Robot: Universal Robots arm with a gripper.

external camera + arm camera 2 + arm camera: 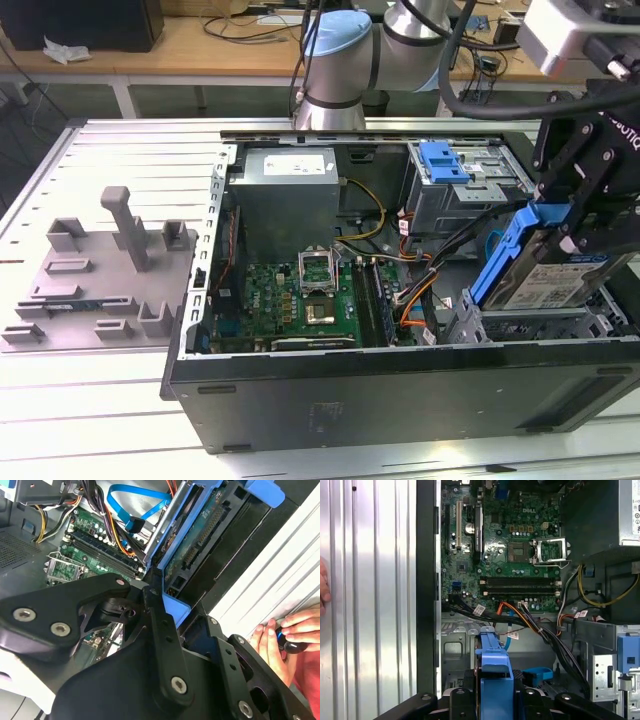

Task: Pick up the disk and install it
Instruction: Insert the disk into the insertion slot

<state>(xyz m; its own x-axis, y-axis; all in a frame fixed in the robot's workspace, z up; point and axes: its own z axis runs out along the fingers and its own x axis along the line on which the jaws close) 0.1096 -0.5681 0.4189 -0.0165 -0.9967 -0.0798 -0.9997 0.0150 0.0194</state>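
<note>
Black hand [572, 228] pinches blue-framed silver disk [556, 284], tilted above grey metal drive cage [522, 326]; carrier should sit square to cage rails.

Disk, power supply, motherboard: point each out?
disk [556, 285]: exterior view, on its labelled silver face.
power supply [285, 205]: exterior view, middle of its grey face.
motherboard [262, 298]: exterior view, on the green board.

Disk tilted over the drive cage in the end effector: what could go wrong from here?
1. The disk, clamped in the end effector, hangs tilted over the drive cage; it could jam on the cage edge.
2. Loose cables beside the cage could get pinched.
3. A hand lies just outside the case; it could be struck.
</note>
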